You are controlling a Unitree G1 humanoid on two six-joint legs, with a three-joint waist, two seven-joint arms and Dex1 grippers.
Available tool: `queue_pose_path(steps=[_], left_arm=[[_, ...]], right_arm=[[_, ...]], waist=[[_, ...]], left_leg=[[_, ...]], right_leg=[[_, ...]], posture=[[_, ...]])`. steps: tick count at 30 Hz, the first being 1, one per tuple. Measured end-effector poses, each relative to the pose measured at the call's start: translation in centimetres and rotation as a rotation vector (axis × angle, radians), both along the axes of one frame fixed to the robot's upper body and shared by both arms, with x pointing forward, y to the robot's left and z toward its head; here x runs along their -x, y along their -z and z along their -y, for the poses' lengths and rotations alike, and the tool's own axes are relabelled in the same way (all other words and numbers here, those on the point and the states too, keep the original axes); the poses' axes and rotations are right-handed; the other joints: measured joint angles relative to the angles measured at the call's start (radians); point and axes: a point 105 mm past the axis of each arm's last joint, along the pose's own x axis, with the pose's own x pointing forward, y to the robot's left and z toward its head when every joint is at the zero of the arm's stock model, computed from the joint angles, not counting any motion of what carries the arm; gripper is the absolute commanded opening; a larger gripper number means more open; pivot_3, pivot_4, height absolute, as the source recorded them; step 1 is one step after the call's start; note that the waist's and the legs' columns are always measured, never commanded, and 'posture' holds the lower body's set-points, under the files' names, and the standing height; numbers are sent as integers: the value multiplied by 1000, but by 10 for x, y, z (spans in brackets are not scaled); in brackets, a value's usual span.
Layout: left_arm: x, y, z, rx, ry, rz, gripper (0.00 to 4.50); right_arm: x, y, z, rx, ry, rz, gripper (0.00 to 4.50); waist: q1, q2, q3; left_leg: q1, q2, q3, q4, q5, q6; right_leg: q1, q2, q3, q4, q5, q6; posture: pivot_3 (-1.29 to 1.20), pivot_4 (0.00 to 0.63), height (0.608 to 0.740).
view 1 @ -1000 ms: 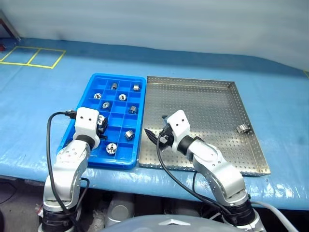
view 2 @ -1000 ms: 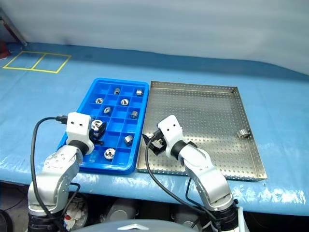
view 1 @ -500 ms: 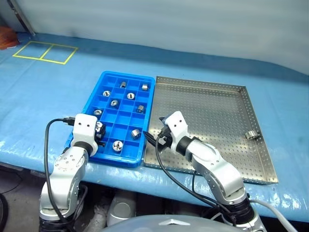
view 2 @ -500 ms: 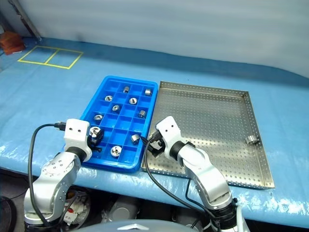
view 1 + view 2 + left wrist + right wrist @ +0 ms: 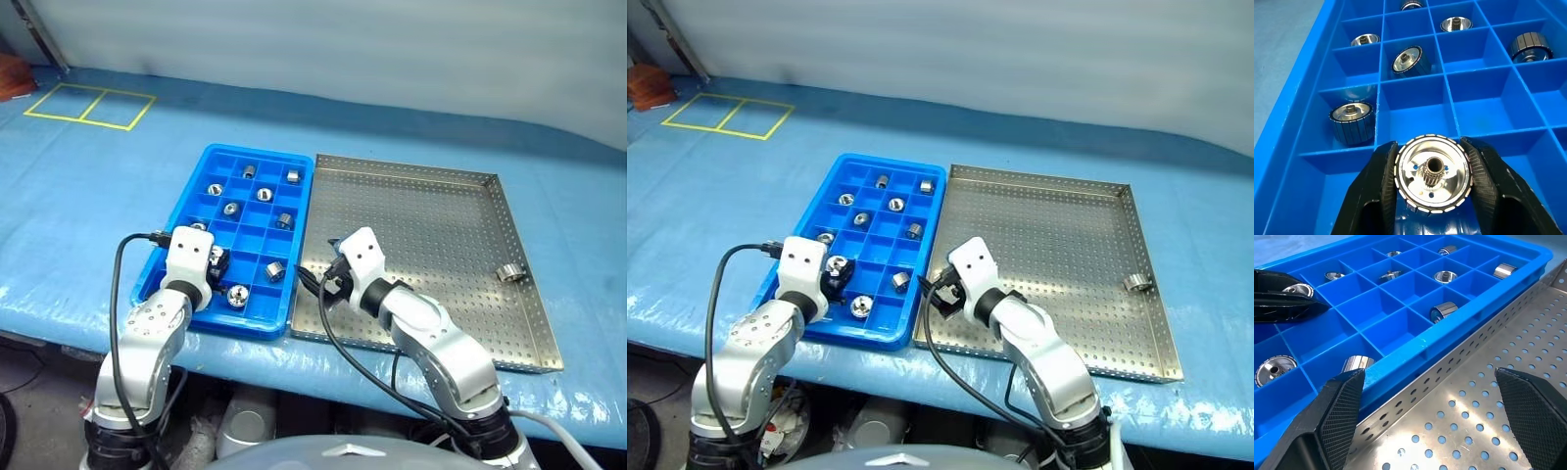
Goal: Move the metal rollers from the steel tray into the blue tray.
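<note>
The blue tray (image 5: pixel 257 326) lies left of the steel tray (image 5: pixel 431 211), their long sides touching. Several metal rollers rest in its compartments, such as one (image 5: pixel 275 270) near the front. My left gripper (image 5: pixel 1432 183) is shut on a metal roller (image 5: pixel 1433 172), holding it just above a compartment near the tray's front left (image 5: pixel 217 259). One roller (image 5: pixel 508 272) lies on the steel tray by its right rim. My right gripper (image 5: pixel 1435 401) stands open with nothing between its fingers, low over the steel tray's front left corner (image 5: pixel 315 282), pointing at the blue tray.
Both trays sit on a table covered with blue sheeting (image 5: pixel 88 196), whose front edge runs close below them. Yellow tape squares (image 5: pixel 90 106) mark the far left. A black cable (image 5: pixel 116 284) loops from the left wrist.
The whole view swung early on as the camera moved. Since then my left gripper has edged a little to the right over the blue tray with its roller. The right gripper has stayed put.
</note>
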Motion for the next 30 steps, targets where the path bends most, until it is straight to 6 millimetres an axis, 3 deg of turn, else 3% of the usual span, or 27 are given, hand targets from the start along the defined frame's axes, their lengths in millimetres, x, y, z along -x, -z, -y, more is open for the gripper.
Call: queue_pose_path(steps=[4, 5, 11, 12, 16, 21, 24, 30], left_arm=[[0, 0, -1, -1, -5, -1, 1727], [0, 0, -1, -1, -6, -1, 2438], [-2, -4, -4, 40, -26, 16, 4307], [-2, -5, -4, 44, -24, 19, 4430], [-5, -10, -2, 60, -4, 34, 4430], [-14, -33, 2, 96, 50, 130, 4430], [-19, -43, 13, 103, 142, 166, 4430], [-27, -42, 46, 122, 350, 165, 4430]], right_arm=[[2, 0, 2, 1, 9, 1, 4500], [2, 0, 2, 2, 11, 0, 4500], [1, 0, 5, 8, 23, 1, 4500], [0, 0, 5, 9, 27, 1, 4500], [0, 0, 6, 12, 30, 1, 4500], [-1, -1, 10, 3, 58, 5, 4500], [-6, -5, 18, -7, 125, 18, 4500], [-11, -6, 43, -20, 313, 33, 4500]], waist=[[-11, 0, 0], [-14, 0, 0], [-31, 0, 0], [-33, 0, 0], [-41, 0, 0], [-42, 0, 0], [-48, 0, 0], [-79, 0, 0]], left_leg=[[0, 0, 0, 0, 0, 0], [0, 0, 0, 0, 0, 0], [0, 0, -1, 0, 0, 0], [0, 0, -1, 0, 0, 0], [0, 0, -1, 0, 0, 0], [0, 0, -1, 0, 0, 0], [0, 0, 0, 0, 0, 0], [0, -1, 0, 1, 0, 0]], right_leg=[[0, 0, 0, 0, 0, 0], [0, 0, 0, 0, 0, 0], [0, 0, 0, 0, 0, 0], [0, 0, 0, 0, 0, 0], [0, 0, 0, 0, 0, 0], [1, 0, -1, 0, 0, 0], [1, -1, 0, 0, 0, 0], [1, -1, 0, 0, 0, 0]], posture=[[330, 150, 740], [329, 150, 740], [329, 150, 740], [329, 150, 740], [329, 150, 740], [268, 150, 740], [223, 150, 740], [142, 150, 740]])
